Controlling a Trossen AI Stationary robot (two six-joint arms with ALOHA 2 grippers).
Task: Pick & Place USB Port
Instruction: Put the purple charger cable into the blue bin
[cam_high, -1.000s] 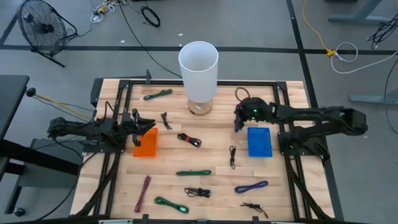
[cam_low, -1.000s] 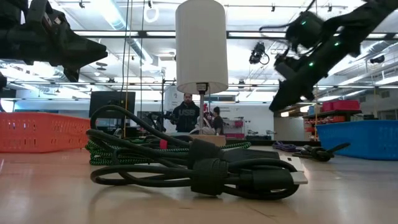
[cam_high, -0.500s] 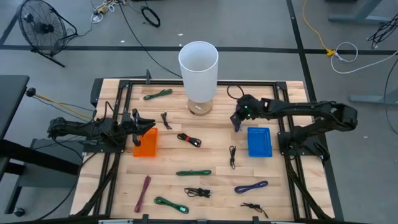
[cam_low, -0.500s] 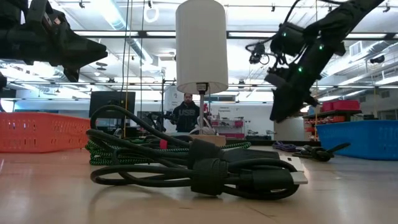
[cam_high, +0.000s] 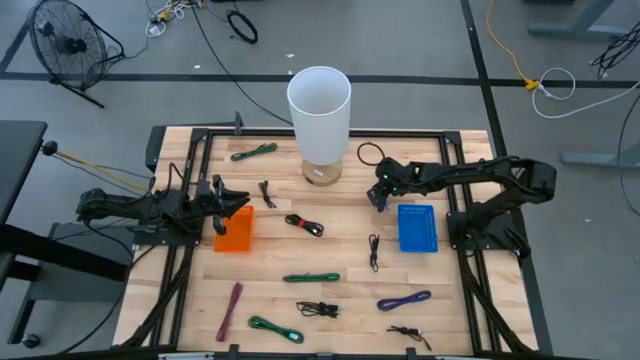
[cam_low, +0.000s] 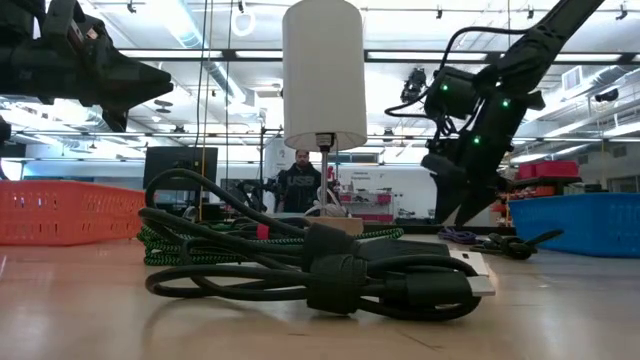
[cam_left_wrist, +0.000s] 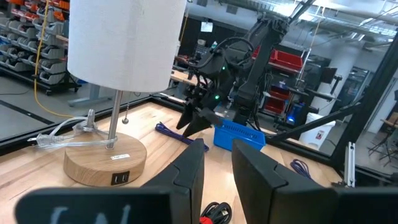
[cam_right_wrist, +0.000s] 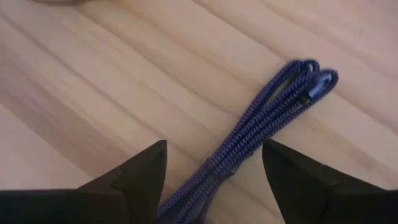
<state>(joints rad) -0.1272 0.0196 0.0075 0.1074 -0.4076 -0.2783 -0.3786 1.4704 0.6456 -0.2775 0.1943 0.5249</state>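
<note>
Right pincer (cam_high: 378, 197) is down low over the tabletop (cam_high: 460, 290) just beside the blue bin (cam_high: 417, 228), fingers spread apart with a purple cable (cam_right_wrist: 261, 134) lying between them, not clamped on it. The lamp (cam_high: 319, 110) stands near it. Left pincer (cam_high: 232, 205) sits over the orange bin (cam_high: 235, 233), fingers apart, holding nothing.

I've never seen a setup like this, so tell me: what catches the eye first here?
A tall white lamp stands at the table's far edge, dwarfing the small coiled cables scattered over the wood. The right gripper hangs open over a purple cable beside the blue bin. The left gripper waits open by the orange bin.
</note>
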